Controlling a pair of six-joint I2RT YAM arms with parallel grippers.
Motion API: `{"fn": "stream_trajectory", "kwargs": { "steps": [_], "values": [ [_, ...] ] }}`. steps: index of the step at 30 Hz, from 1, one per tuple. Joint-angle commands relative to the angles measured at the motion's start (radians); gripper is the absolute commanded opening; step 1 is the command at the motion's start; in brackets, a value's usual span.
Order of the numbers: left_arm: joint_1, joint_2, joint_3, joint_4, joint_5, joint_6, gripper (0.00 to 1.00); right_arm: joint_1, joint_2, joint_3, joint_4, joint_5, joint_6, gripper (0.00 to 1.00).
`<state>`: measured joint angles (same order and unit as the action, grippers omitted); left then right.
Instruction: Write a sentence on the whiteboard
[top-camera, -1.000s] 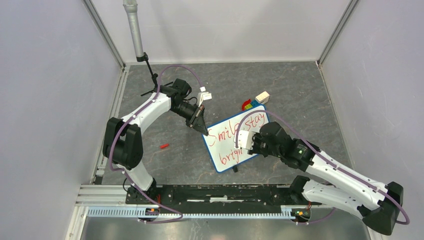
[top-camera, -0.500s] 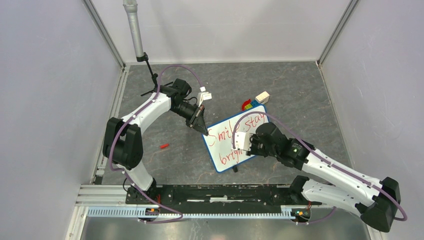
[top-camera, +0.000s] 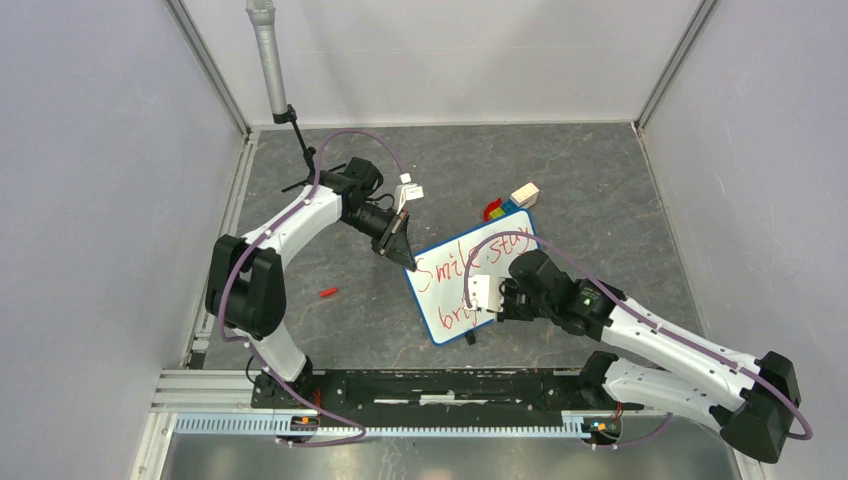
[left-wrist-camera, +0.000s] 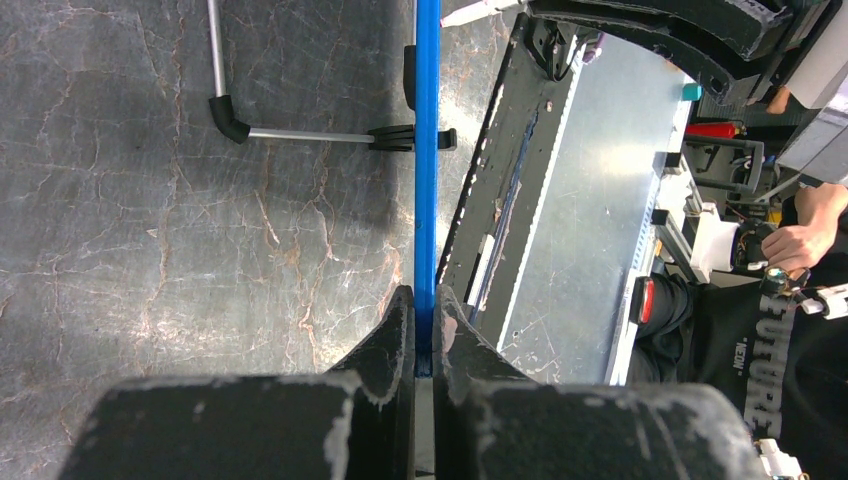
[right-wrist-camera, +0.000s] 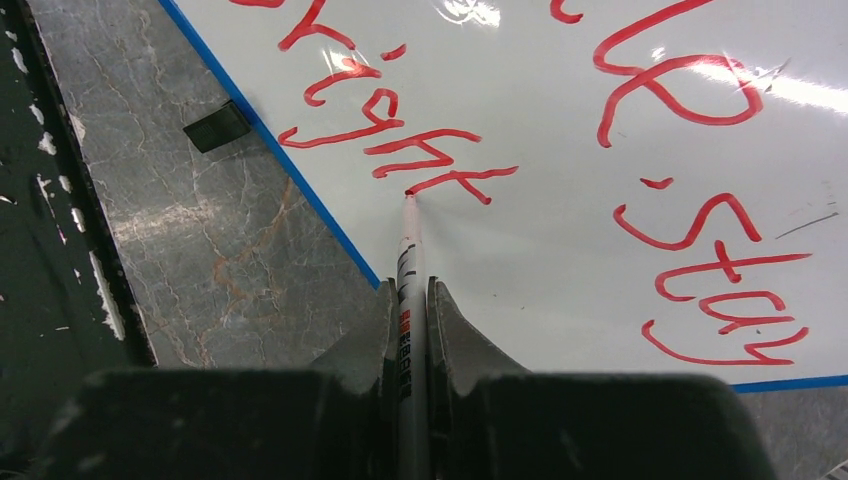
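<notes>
The whiteboard (top-camera: 437, 303), white with a blue rim, stands tilted at the table's middle. The sentence (top-camera: 446, 268) is in red marker; in the right wrist view "bright" (right-wrist-camera: 400, 135) and "stay" (right-wrist-camera: 725, 275) are readable. My left gripper (top-camera: 405, 256) is shut on the board's upper left corner, and the blue rim (left-wrist-camera: 427, 180) is pinched between its jaws (left-wrist-camera: 425, 300). My right gripper (top-camera: 498, 302) is over the lower line, shut on a white marker (right-wrist-camera: 408, 265). The marker's red tip touches the board at the end of "bright".
A red marker cap (top-camera: 327, 293) lies on the table left of the board. Coloured blocks and a white piece (top-camera: 512, 199) sit behind the board. A grey pole on a black stand (top-camera: 270, 62) is at the back left. The board's wire leg (left-wrist-camera: 300, 134) rests on the table.
My right gripper has moved down and slightly nearer along the lower line with the marker. The left gripper and the board have not moved.
</notes>
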<state>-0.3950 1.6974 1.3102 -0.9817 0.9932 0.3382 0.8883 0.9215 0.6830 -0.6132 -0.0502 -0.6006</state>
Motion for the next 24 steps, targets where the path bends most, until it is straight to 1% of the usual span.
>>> {"fn": "stream_trajectory", "kwargs": {
  "steps": [1,5,7,15,16,24],
  "values": [
    [-0.005,0.002,0.025,0.023,0.005,0.021,0.02,-0.002,0.018,-0.015,-0.017,0.025,-0.026,0.0],
    [-0.005,0.003,0.026,0.023,0.006,0.022,0.02,-0.002,0.002,0.003,-0.006,0.088,-0.021,0.0],
    [-0.005,0.006,0.027,0.023,0.005,0.022,0.02,-0.001,-0.005,0.023,-0.008,0.093,-0.018,0.0],
    [-0.005,0.003,0.029,0.021,0.007,0.021,0.02,-0.002,-0.037,0.059,-0.016,0.053,-0.006,0.0],
    [-0.005,0.003,0.029,0.021,0.007,0.021,0.02,-0.002,-0.042,0.061,-0.017,0.027,-0.005,0.0],
    [-0.005,0.003,0.031,0.02,0.008,0.019,0.02,-0.002,-0.043,0.065,-0.056,0.044,-0.012,0.0]
  ]
}}
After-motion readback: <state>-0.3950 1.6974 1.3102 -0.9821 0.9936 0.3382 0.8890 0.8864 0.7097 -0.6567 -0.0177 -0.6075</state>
